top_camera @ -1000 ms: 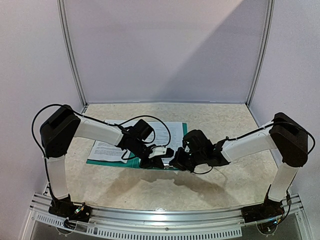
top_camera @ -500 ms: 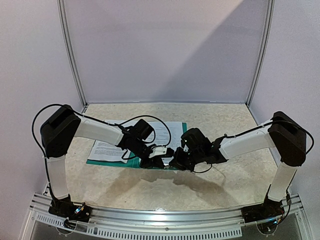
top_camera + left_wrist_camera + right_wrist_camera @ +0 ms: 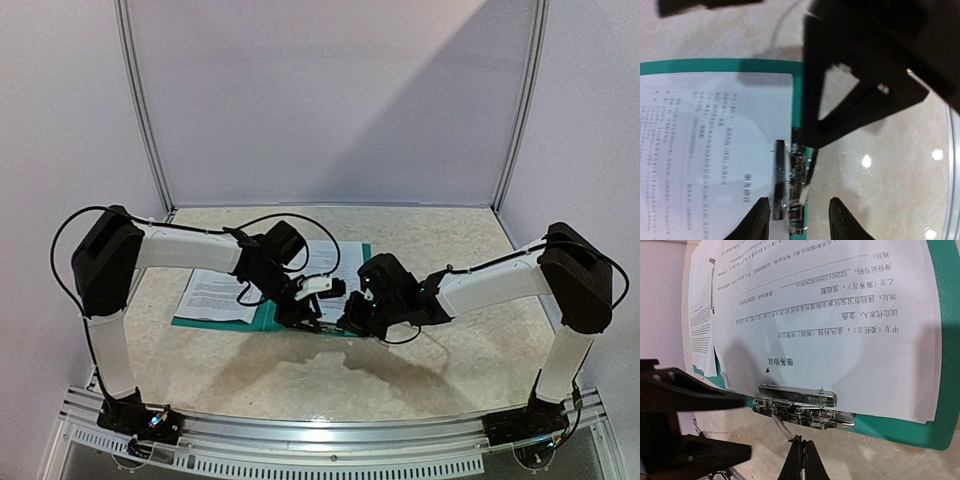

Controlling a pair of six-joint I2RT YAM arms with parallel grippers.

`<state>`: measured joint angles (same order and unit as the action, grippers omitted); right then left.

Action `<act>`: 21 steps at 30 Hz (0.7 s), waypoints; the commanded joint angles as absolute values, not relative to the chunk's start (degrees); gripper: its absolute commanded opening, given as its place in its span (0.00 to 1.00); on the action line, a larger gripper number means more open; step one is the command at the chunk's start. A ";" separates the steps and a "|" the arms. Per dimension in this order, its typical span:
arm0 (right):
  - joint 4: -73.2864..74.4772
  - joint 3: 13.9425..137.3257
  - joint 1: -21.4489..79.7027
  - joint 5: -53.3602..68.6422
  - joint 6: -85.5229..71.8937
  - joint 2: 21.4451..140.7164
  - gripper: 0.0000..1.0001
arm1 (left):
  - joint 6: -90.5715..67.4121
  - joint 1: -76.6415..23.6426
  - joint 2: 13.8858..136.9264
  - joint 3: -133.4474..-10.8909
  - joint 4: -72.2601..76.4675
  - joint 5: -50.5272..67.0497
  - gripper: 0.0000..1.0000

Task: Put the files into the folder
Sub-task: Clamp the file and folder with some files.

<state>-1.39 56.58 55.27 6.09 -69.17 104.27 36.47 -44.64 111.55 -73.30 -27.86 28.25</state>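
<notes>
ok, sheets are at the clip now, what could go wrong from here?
1. One sheet lies on the folder's left half, away from the metal clip; probably unclamped, it may slide off.
2. The shut right tool sits right by the clip's thin wire; retreating could snag it and drag the folder.

White links (image 3: pixel 190 250), black joints (image 3: pixel 105 262), black fingers (image 3: pixel 759 222)

The files (image 3: pixel 840 315) bear the heading "服务协议" and lines marked "甲方" and "乙方".
</notes>
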 commanded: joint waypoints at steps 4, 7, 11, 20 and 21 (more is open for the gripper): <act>-0.09 57.07 56.34 3.62 -68.54 104.78 0.00 | 11.86 -34.38 109.10 -80.82 -29.18 24.76 0.48; 1.37 57.44 56.59 3.16 -68.00 104.53 0.00 | 4.54 -30.35 111.62 -83.22 -28.22 14.40 0.53; 3.84 58.59 57.19 2.02 -66.80 104.50 0.00 | -0.28 -26.82 118.79 -86.70 -29.17 7.93 0.50; 4.32 58.45 57.68 0.97 -66.14 103.89 0.00 | -2.16 -26.03 122.30 -83.23 -25.96 3.55 0.47; 4.37 58.45 57.72 0.92 -66.10 103.89 0.00 | -2.01 -26.02 122.12 -82.71 -25.80 3.30 0.47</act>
<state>1.63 57.82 57.14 1.91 -67.11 104.25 -0.54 -25.56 122.43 -85.27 -26.30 6.35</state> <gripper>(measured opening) 0.007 0.472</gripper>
